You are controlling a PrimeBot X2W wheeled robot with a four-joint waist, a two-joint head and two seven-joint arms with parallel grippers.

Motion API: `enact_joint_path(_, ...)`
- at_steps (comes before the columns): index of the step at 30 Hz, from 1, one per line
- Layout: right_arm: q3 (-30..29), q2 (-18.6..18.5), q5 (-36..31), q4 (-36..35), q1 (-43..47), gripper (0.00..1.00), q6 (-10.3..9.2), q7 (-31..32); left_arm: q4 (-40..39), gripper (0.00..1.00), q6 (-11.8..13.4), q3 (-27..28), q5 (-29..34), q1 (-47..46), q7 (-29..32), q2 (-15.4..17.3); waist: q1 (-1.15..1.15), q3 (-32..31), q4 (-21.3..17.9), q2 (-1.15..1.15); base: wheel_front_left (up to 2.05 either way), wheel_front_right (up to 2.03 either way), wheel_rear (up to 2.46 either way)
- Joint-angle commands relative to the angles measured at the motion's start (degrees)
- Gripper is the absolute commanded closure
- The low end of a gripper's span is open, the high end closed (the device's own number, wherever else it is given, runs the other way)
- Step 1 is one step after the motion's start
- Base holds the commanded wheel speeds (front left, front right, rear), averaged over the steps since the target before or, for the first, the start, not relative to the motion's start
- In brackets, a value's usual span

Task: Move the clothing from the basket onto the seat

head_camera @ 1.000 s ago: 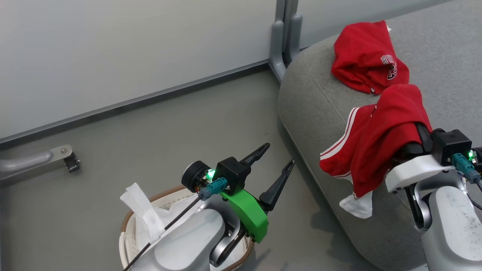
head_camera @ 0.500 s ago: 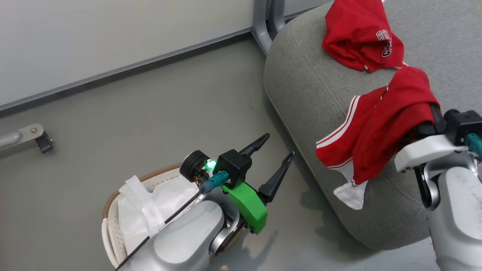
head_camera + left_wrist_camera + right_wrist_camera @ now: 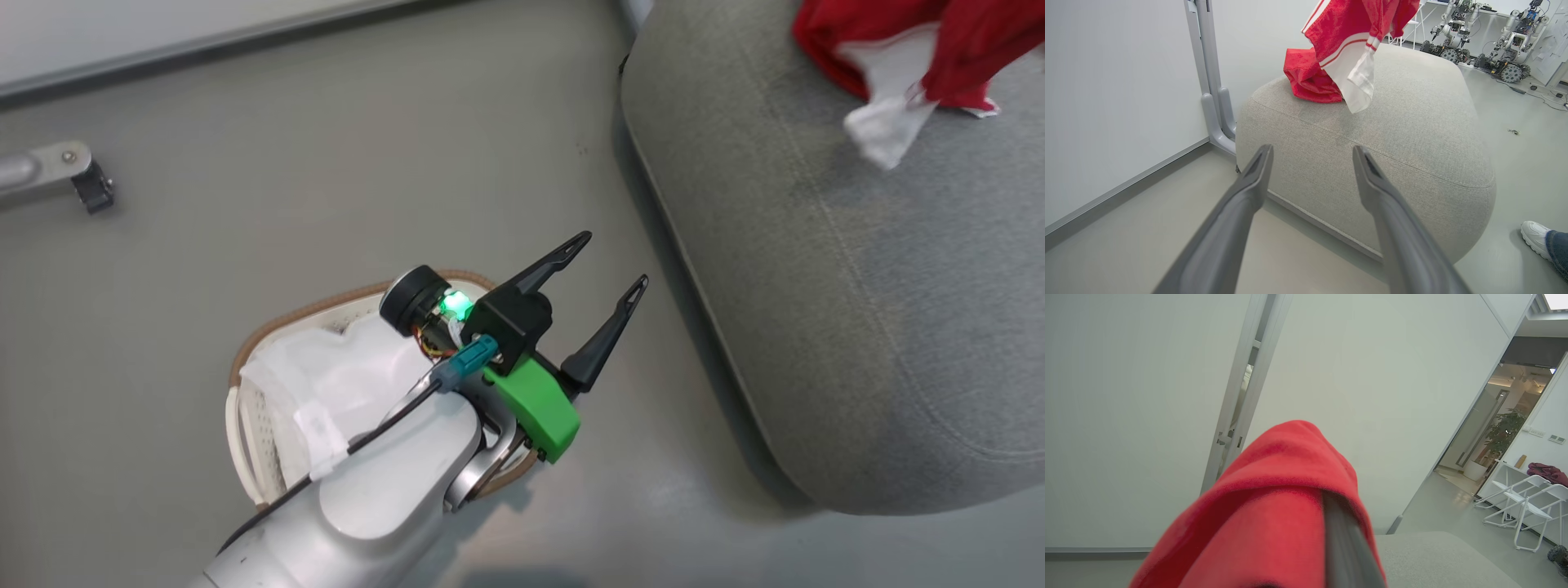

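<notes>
Grips soft bright-red, white-striped clothing point(image 3: 1347, 24) in the closed right gripper point(image 3: 1326, 498), fabric draped over the fingers and hanging above the grey woven seat point(image 3: 857, 286), with another crumpled red heap point(image 3: 1310, 77) lying on its rounded, seamed top. Holds the left gripper point(image 3: 612, 260) spread wide and empty above the floor, between basket and seat. Finds bunched white cloth lining point(image 3: 326, 384) in the cream perforated basket point(image 3: 282, 320) with its brown woven rim.

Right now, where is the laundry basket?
In the head view, the basket sits on the floor at lower left, beneath the left arm, left of the grey seat.
</notes>
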Motion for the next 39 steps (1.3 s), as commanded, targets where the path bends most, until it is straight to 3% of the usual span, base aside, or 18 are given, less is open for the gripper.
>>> enact_joint_path(1,-0.86,-2.11,0.12,0.64,-2.76,1.00,-0.08,1.21,-0.68,0.00,0.27,-0.25,0.68,-1.45,0.25,0.91,-0.01,4.81,3.94,0.00,0.00,0.00,0.00)
enact_joint_path(8,-5.75,-11.48,-1.16,4.91,-11.43,1.00,-0.08,5.50,-4.54,0.00,1.02,-1.01,2.73,-3.68,1.35,1.27,-0.01,9.82,8.56,0.00,0.00,0.00,0.00)
enact_joint_path(14,-12.12,-16.04,-3.55,10.74,-13.18,1.00,-0.08,6.83,-7.63,0.00,1.84,-1.62,3.41,-4.43,2.23,2.25,-0.01,13.16,11.54,0.00,0.00,0.00,0.00)
enact_joint_path(18,-16.49,-15.70,-4.98,15.04,-11.54,1.00,-0.07,5.93,-8.87,0.00,1.86,-2.39,3.85,-4.31,3.36,3.20,-0.01,14.82,12.38,0.00,0.00,0.00,0.00)
enact_joint_path(24,-22.59,-11.52,-8.79,21.94,-8.69,0.99,-0.08,3.87,-10.96,0.00,2.61,-2.60,4.57,-4.81,5.15,5.26,-0.01,17.30,11.43,0.00,0.00,0.00,0.00)
enact_joint_path(25,-23.41,-11.07,-9.48,22.80,-8.46,0.91,-0.08,3.66,-11.35,0.00,2.67,-2.60,4.63,-4.88,5.37,5.51,-0.01,17.62,11.22,0.00,0.00,0.00,0.00)
enact_joint_path(26,-24.34,-10.34,-10.18,23.84,-8.15,0.63,-0.08,3.20,-11.74,0.00,2.89,-2.58,4.70,-5.00,5.70,5.85,-0.01,17.96,10.94,0.00,0.00,0.00,0.00)
enact_joint_path(27,-24.95,-9.71,-10.75,24.63,-7.92,0.50,-0.08,2.90,-11.91,0.00,2.97,-2.55,4.75,-5.05,5.73,6.17,-0.01,18.13,10.72,0.00,0.00,0.00,0.00)
enact_joint_path(28,-25.39,-9.01,-11.40,25.57,-7.68,0.17,-0.08,2.40,-12.06,0.00,3.07,-2.49,4.75,-5.10,5.95,6.54,-0.01,18.33,10.40,0.00,0.00,0.00,0.00)
enact_joint_path(29,-25.76,-8.54,-11.77,26.27,-7.66,0.00,-0.08,1.93,-12.15,0.00,3.14,-2.42,4.74,-5.12,6.15,6.76,-0.01,18.41,10.14,0.00,0.00,0.00,0.00)
enact_joint_path(39,-22.51,-6.41,-11.08,31.82,-7.06,0.00,-0.08,-6.28,-12.46,0.00,3.82,-1.92,3.48,-4.36,5.76,7.70,-0.01,16.46,6.21,0.00,0.00,0.00,0.00)
